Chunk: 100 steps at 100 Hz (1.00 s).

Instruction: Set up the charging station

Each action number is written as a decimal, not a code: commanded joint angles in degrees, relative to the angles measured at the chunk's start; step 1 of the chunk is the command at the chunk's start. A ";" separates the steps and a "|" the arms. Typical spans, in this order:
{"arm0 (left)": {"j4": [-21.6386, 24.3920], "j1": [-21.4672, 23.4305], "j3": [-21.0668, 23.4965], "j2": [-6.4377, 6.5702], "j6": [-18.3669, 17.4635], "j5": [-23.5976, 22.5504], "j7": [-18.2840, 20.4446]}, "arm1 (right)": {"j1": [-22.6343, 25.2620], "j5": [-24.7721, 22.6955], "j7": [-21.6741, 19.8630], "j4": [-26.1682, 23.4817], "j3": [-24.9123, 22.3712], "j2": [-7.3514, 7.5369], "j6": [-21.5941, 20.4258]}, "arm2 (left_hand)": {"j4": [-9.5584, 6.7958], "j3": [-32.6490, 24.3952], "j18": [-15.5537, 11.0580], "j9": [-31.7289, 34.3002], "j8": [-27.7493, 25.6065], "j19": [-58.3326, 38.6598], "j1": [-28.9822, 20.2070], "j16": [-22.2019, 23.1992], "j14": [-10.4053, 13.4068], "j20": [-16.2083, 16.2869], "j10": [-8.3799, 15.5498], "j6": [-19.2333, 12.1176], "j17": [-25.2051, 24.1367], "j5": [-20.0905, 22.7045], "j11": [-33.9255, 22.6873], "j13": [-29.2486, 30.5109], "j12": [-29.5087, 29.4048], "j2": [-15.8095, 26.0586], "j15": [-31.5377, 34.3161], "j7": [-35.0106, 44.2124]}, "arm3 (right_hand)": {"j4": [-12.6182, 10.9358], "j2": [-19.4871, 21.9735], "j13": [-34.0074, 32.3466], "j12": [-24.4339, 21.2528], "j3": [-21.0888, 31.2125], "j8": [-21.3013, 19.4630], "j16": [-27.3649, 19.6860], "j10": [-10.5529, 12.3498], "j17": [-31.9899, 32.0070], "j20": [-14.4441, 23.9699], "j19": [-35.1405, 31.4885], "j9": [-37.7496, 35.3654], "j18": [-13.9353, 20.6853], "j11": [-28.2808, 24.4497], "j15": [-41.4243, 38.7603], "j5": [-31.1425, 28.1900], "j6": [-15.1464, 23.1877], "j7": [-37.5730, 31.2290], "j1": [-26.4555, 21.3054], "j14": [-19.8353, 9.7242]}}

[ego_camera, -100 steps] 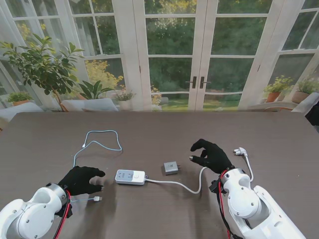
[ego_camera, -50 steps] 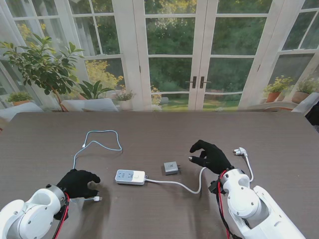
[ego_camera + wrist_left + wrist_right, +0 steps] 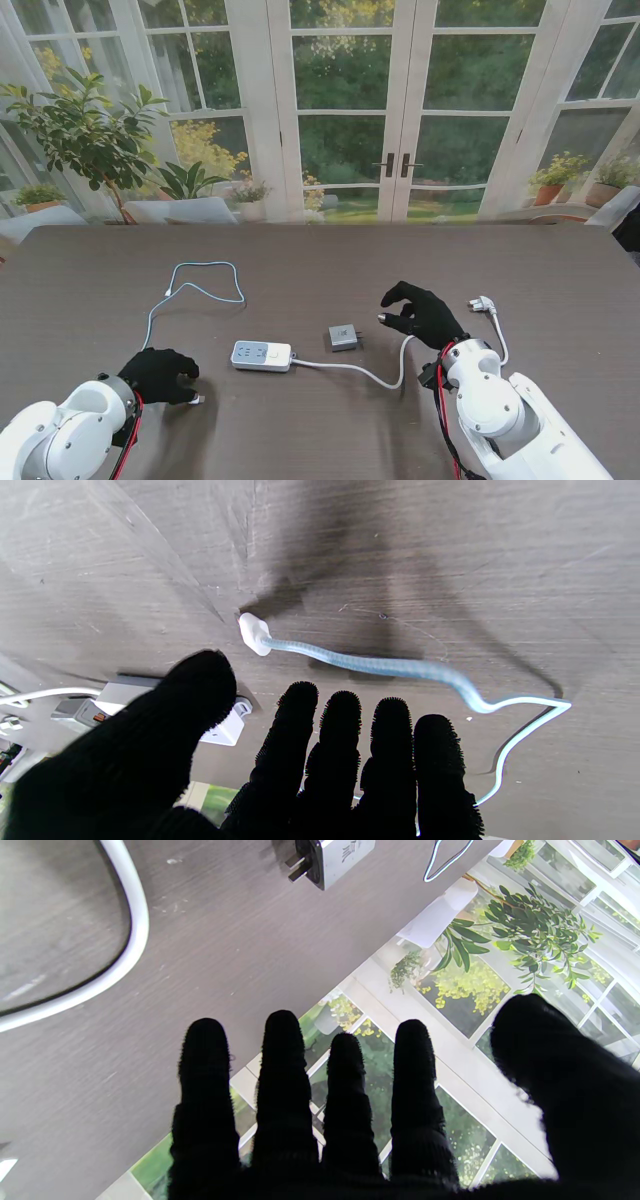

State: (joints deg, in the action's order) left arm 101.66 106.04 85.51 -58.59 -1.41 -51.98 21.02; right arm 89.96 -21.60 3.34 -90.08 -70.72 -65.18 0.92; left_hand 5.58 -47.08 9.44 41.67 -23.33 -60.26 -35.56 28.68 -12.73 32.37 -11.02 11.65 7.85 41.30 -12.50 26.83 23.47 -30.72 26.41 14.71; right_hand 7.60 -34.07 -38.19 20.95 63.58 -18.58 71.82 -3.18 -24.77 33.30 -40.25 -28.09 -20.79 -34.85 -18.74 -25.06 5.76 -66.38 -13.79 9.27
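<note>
**Clerk:** Stand view, task items?

**Keeper:** Listed on the tabletop (image 3: 320, 250): power strip (image 3: 262, 355), centre-near, lying flat; charger adapter (image 3: 343, 336), just right of it, apart; blue cable (image 3: 205, 283), looping far-left, then running near toward the left hand (image 3: 160, 375); white connector (image 3: 195, 399) peeking out just right of that hand. Also white cord (image 3: 360, 372) trailing right to a plug (image 3: 483, 303), far-right.

**Clerk:** Hands there?

**Keeper:** Left hand low over the cable end, fingers curled. Right hand (image 3: 422, 312) just right of the adapter, fingers spread, carrying nothing.

**Clerk:** Left wrist view?

**Keeper:** Left hand (image 3: 340, 760) released: fingers (image 3: 297, 715) partly curled, thumb apart, nothing pinched. Connector (image 3: 254, 632) flat on the wood just beyond the fingertips; blue cable (image 3: 390, 666) snaking away and back under the hand. Power strip (image 3: 227, 732) beyond the thumb.

**Clerk:** Right wrist view?

**Keeper:** Right hand (image 3: 320, 1120) released, empty. Adapter (image 3: 335, 857) ahead, prongs showing; white cord (image 3: 135, 940) curving alongside.

**Clerk:** Step in hand, by judgement?

**Keeper:** Picking up the cable end. Best done by reaching slightly farther, pinching the connector body between thumb and forefinger, not the limp cable. Lift gently to avoid dragging the loop.
</note>
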 commanded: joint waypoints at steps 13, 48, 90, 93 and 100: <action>0.77 0.98 0.15 0.06 0.53 -1.32 1.88 | 0.13 0.68 -1.02 0.09 0.17 -0.27 0.10 | 2.01 -1.29 0.67 2.25 -2.42 -4.89 2.21 2.87 -0.98 2.22 -0.54 0.03 0.53 2.00 -3.23 1.63 3.78 -2.57 4.40 3.39 | -0.78 1.69 0.25 -0.28 -0.67 0.78 -51.49 -0.14 -0.38 1.34 1.72 -0.71 -1.35 0.99 1.40 -0.99 -0.17 19.82 2.12 -0.58; 2.01 1.69 0.00 0.33 1.26 -4.01 4.29 | 0.01 1.71 -1.28 0.31 0.22 -0.35 0.22 | 2.35 -1.90 0.75 3.23 -6.31 -6.44 4.41 6.55 -1.20 3.06 0.14 -0.97 1.05 1.46 -8.09 2.64 9.34 -4.40 9.88 11.07 | -0.85 2.01 0.27 -0.26 -0.91 0.80 -51.46 -0.25 -0.58 2.11 2.47 -0.79 -1.49 1.07 1.46 -1.12 -0.51 19.92 2.15 -0.51; 1.06 1.52 -1.31 0.02 2.77 -6.40 1.41 | -0.30 2.34 -1.35 0.83 0.40 -0.42 0.13 | 6.73 3.35 2.82 9.92 -8.30 -14.20 -8.49 13.66 -1.61 6.00 2.69 -6.54 5.86 -0.22 -23.85 9.39 33.21 -7.84 21.86 43.97 | -0.89 2.21 0.20 -0.26 -0.98 0.82 -51.44 -0.39 -0.64 2.78 2.89 -1.02 -1.50 1.10 1.46 -1.26 -0.83 19.97 2.14 -0.41; 0.96 1.43 -1.42 0.03 2.81 -6.27 1.43 | -0.32 2.38 -1.37 0.87 0.41 -0.42 0.12 | 6.68 3.14 2.93 10.64 -7.96 -14.35 -8.91 13.64 -1.69 6.09 2.77 -6.78 6.08 0.05 -23.62 9.66 34.96 -7.86 21.96 44.82 | -0.89 2.18 0.24 -0.26 -0.98 0.81 -51.44 -0.39 -0.67 2.83 2.90 -1.03 -1.44 1.10 1.47 -1.31 -0.82 19.96 2.13 -0.43; 0.69 1.22 -1.67 0.06 2.81 -6.08 1.49 | -0.36 2.53 -1.41 0.94 0.43 -0.43 0.14 | 6.65 2.65 3.11 11.70 -7.40 -14.70 -9.87 13.53 -1.72 6.23 2.89 -7.19 6.57 0.61 -23.24 10.40 36.78 -7.68 22.11 45.47 | -0.88 2.25 0.21 -0.26 -1.00 0.81 -51.44 -0.35 -0.66 2.91 2.96 -1.03 -1.46 1.11 1.47 -1.35 -0.76 19.96 2.16 -0.31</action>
State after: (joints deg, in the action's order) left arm 102.66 107.31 83.98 -58.33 1.32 -58.32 21.16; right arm 89.48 -19.26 2.84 -89.17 -70.50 -65.32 1.05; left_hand 10.21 -44.73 10.95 51.55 -31.51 -71.99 -42.79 41.51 -13.46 37.53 -8.65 5.75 14.11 42.31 -35.15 36.01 57.71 -35.85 46.57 57.85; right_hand 7.59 -33.38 -38.20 20.94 63.37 -18.09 71.82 -3.53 -24.86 35.30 -39.25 -28.12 -20.99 -34.79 -18.70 -25.60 5.04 -66.38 -13.24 9.27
